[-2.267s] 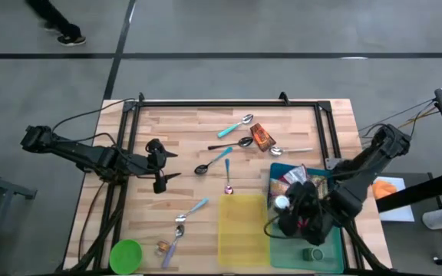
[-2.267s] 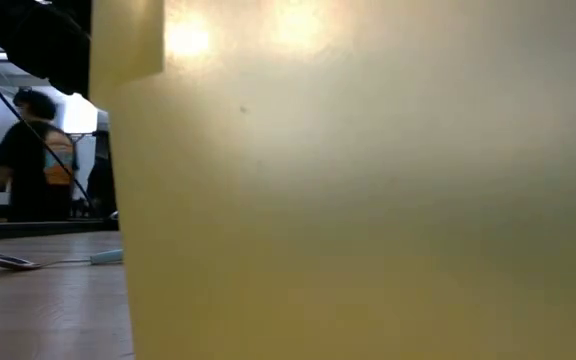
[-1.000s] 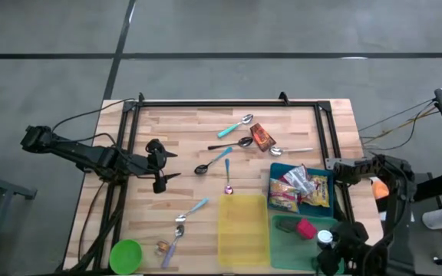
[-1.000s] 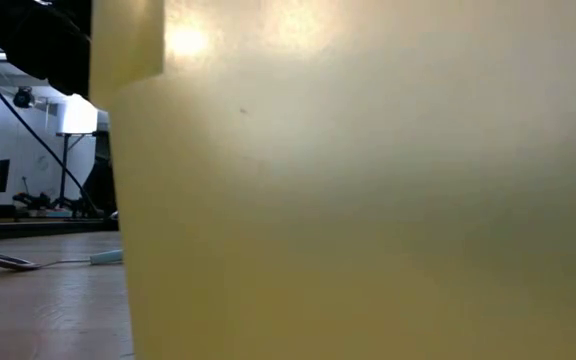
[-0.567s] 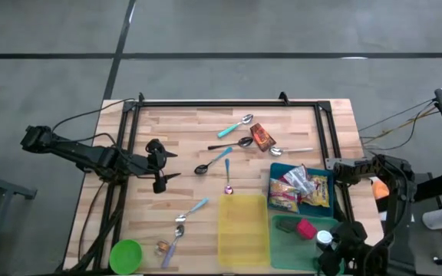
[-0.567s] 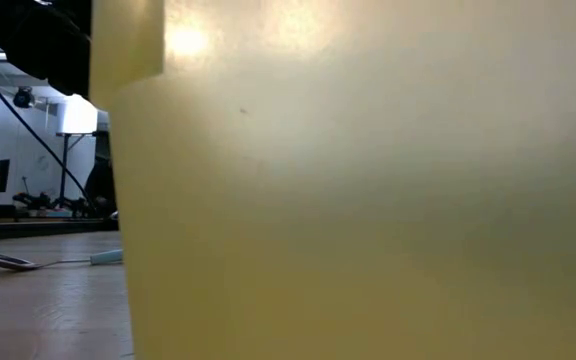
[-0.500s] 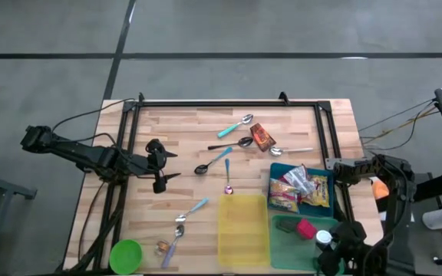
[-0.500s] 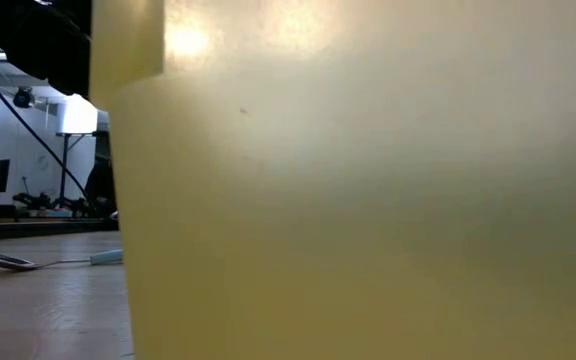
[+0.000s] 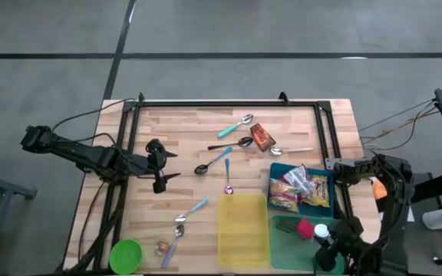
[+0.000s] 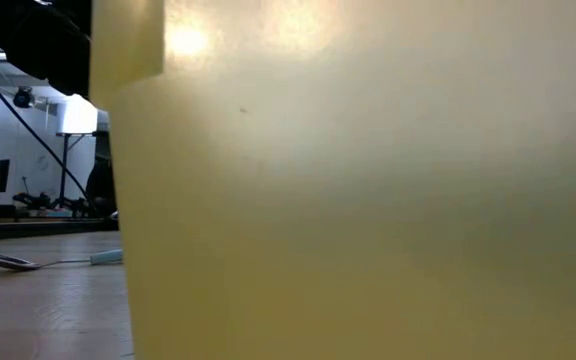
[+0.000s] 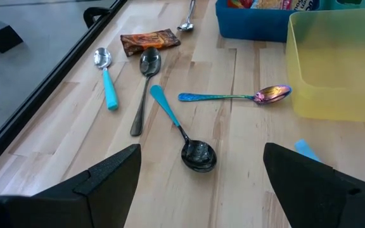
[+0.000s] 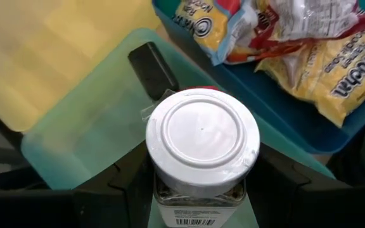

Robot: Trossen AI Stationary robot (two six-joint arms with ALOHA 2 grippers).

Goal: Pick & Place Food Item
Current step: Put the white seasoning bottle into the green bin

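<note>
Two pincers showed, and only the right pincer (image 12: 203, 190) was at work: at the lower right of the high view it was clamped on a jar (image 12: 201, 152) with a white lid, held above the green tray (image 9: 290, 249) near the bench's lower right corner. The left pincer (image 9: 167, 165) waited at centre left, fingers spread wide over bare wood.

To do this step well, I judged the jar should stay upright and come down on an open patch of the green tray, clear of the red item (image 9: 306, 228) and the dark block (image 12: 152, 68) lying there, with the fingers parting only once the base was seated.

The jar looked like clear plastic or glass under a smooth, round, ridged lid, with a printed label low on its side. The blue bin (image 9: 276, 170) held crinkled, glossy snack packets (image 12: 325, 66). The yellow tray (image 9: 242, 230) was translucent and rectangular. Several spoons (image 11: 146, 88) lay scattered on the pale planked bench (image 9: 190, 130).
</note>
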